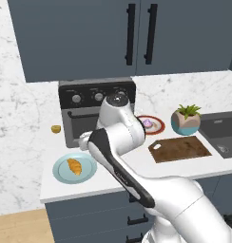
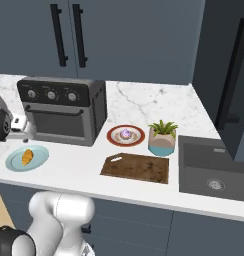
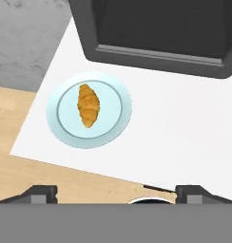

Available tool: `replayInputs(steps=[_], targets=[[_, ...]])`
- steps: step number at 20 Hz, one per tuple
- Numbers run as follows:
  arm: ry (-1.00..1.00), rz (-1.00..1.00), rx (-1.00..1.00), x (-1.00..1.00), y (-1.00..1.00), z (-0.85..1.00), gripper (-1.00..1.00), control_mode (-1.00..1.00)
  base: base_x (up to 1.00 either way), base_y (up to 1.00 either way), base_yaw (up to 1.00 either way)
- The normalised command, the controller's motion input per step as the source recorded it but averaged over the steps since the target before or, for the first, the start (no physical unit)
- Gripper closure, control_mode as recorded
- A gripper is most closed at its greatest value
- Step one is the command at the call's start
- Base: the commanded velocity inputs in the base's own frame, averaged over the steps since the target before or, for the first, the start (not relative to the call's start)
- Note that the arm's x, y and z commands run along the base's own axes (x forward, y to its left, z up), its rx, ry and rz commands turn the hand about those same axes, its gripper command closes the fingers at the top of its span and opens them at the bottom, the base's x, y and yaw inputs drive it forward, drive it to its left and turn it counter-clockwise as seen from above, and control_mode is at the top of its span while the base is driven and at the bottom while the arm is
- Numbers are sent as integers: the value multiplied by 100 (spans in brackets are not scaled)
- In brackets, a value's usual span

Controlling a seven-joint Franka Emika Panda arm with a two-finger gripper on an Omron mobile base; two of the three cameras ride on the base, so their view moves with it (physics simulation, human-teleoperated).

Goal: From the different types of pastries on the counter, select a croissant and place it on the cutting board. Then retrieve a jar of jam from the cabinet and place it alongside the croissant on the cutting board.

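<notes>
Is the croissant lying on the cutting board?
No, the croissant lies on a pale blue plate left of the oven, and the cutting board is bare.

No readable text, labels, brands, numbers or signs anywhere.

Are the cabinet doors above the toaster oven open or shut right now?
Shut. Both cabinet doors sit flush, black handles side by side, no interior or jar showing.

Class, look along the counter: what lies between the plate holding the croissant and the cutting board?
In the right base view, bare white counter runs from the croissant's pale blue plate to the cutting board; the toaster oven stands behind it.
</notes>
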Motion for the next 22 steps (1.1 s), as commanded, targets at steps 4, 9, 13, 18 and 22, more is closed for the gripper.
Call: replayInputs(steps=[4, 9, 13, 18, 22], targets=[[15, 10, -1, 1, 69, -29, -100, -100, 0, 0, 0], [18, 8, 0, 16, 38, -14, -100, -100, 0, 0, 0], [0, 3, -1, 11, 16, -19, -100, -100, 0, 0, 0], [0, 0, -1, 41, 26, -38, -100, -100, 0, 0, 0], [2, 0, 0, 47, 3, -21, -100, -100, 0, 0, 0]])
